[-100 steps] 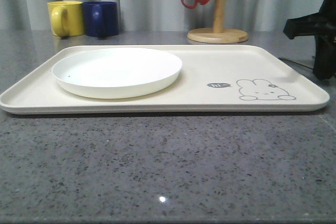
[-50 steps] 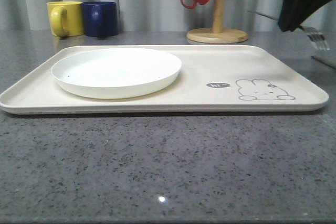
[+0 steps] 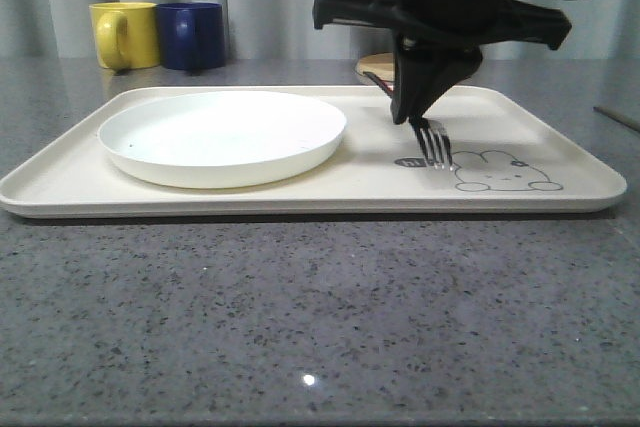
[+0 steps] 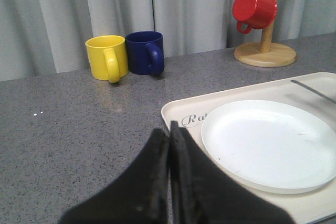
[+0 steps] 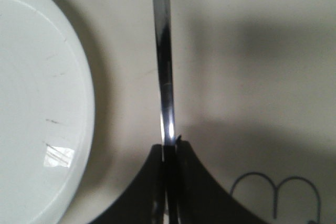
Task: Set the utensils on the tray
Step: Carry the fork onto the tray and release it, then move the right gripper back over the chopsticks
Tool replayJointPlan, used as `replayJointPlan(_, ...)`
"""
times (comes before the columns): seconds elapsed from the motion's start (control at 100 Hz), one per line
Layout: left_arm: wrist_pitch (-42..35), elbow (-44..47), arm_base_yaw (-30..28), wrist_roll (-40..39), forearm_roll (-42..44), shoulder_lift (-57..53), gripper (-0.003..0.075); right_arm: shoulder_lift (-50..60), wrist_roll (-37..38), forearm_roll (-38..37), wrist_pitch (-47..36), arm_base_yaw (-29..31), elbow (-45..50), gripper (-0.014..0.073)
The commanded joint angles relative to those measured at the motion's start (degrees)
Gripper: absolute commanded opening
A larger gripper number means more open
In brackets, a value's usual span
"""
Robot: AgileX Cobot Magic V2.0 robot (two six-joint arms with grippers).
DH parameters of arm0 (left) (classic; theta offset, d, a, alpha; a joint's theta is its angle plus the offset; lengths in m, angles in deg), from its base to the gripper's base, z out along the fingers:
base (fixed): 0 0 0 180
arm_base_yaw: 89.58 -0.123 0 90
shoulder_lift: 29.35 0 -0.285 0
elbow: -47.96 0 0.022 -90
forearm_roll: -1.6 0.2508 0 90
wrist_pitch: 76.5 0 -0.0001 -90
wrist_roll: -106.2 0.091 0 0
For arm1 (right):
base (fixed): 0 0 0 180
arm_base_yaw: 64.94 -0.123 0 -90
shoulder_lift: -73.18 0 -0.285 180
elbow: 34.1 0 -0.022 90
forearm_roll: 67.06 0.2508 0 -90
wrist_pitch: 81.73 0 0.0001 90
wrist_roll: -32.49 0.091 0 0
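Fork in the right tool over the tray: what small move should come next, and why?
Probably lower it a little, then open. The right tool grips the fork, tines down near the tray surface, between the plate and the rabbit drawing.

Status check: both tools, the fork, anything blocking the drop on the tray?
Right tool shut on fork, tines low over tray by rabbit drawing. Left tool shut, empty, beside tray. Plate on tray's left half; drop spot clear.
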Motion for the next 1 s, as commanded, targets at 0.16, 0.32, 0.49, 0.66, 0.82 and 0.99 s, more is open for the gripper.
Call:
replayJointPlan(0.16, -4.7, -1.5, 0.4, 0.0, -0.2, 0.4, -0.0019, -0.1, 1.4, -1.5, -2.8, -0.5, -1.8, -0.0043)
replayJointPlan(0.32, -4.7, -1.5, 0.4, 0.0, -0.2, 0.4, -0.0019, -0.7, 1.4, -1.3, -2.3, -0.5, -1.8, 0.0087)
replayJointPlan(0.49, -4.7, -1.5, 0.4, 0.0, -0.2, 0.4, -0.0019, -0.7, 1.4, -1.3, -2.3, -0.5, -1.8, 0.0290)
replayJointPlan(0.66, -4.7, -1.5, 0.4, 0.0, -0.2, 0.4, -0.0019, 1.6, 1.4, -3.6, -1.0, -0.5, -1.8, 0.0349)
replayJointPlan(0.82, -4.7, -1.5, 0.4, 0.0, -0.2, 0.4, -0.0019, 6.9, 1.3, -8.9, 1.6, 1.1, -1.9, 0.0349)
replayJointPlan(0.99, -4.7, -1.5, 0.4, 0.0, -0.2, 0.4, -0.0019, 12.4, -6.6, -9.4, 6.5, 7.7, -1.9, 0.0349)
